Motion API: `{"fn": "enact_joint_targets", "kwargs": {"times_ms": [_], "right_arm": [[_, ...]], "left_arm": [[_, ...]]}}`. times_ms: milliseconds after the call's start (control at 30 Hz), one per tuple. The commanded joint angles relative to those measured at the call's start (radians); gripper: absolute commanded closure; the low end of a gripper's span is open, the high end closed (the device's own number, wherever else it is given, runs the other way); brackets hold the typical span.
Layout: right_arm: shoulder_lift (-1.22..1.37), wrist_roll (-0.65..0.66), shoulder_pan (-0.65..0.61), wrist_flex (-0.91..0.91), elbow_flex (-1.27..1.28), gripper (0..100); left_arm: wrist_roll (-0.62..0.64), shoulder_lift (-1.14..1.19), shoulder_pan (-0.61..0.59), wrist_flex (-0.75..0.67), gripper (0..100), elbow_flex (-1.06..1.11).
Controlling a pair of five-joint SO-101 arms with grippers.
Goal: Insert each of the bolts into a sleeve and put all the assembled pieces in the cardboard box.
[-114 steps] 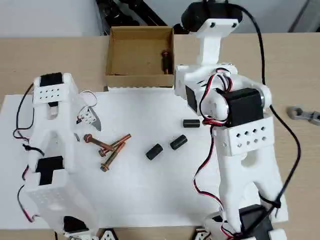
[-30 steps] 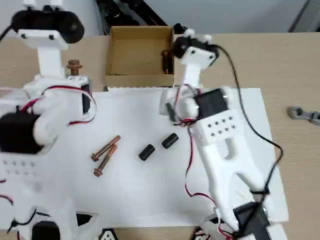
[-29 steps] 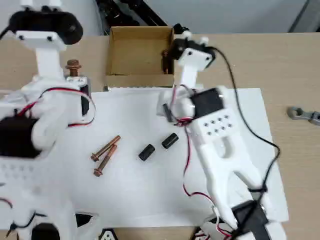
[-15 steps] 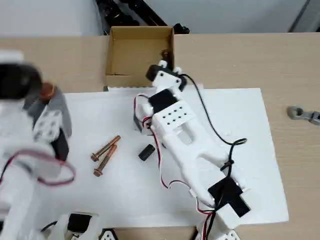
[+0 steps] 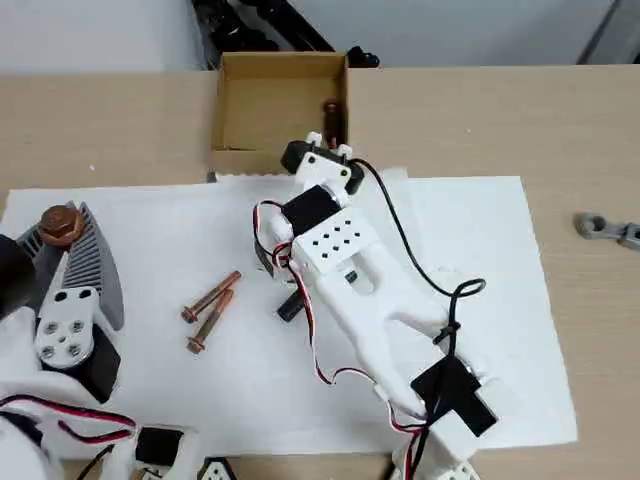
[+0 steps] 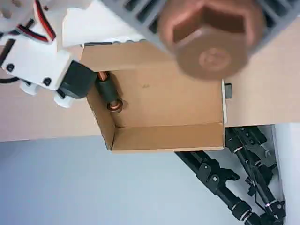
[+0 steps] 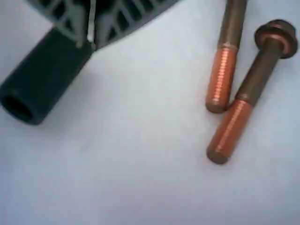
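My left gripper (image 5: 62, 232) is at the front left, raised above the paper and shut on a copper bolt (image 5: 60, 224) whose hex head (image 6: 213, 40) faces the wrist camera. My right gripper (image 5: 266, 256) is low over the middle of the paper, shut and empty beside a black sleeve (image 7: 40, 82). Two loose bolts (image 5: 212, 296) (image 7: 248, 93) lie side by side just left of it. Another sleeve (image 5: 290, 306) lies beside the right arm. The cardboard box (image 5: 240, 110) at the back holds one assembled piece (image 5: 333, 115) (image 6: 108, 91) against its right wall.
A white paper sheet (image 5: 480, 230) covers the work area on the wooden table. A metal tool (image 5: 605, 228) lies on the table at the far right. Black stand legs (image 6: 234, 187) rise behind the box.
The right arm swung left across the paper, ending close to the loose bolts. The left arm pulled back from beside the box to the front left, still gripping its bolt.
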Motion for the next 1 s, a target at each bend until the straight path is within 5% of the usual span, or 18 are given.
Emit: {"fn": "enact_joint_targets", "kwargs": {"times_ms": [0,333,967], "right_arm": [[-0.005,-0.008,-0.002,0.015,-0.005,98.9],[-0.002,-0.071,-0.024,0.035,-0.002,77.2],[0.202,-0.192,-0.036,-0.076,-0.009,81.5]], "left_arm": [[-0.008,-0.003,0.000,-0.006,99,-0.001],[-0.008,-0.003,-0.002,-0.008,99,-0.001],[-0.008,-0.003,-0.002,-0.008,99,-0.001]]}}
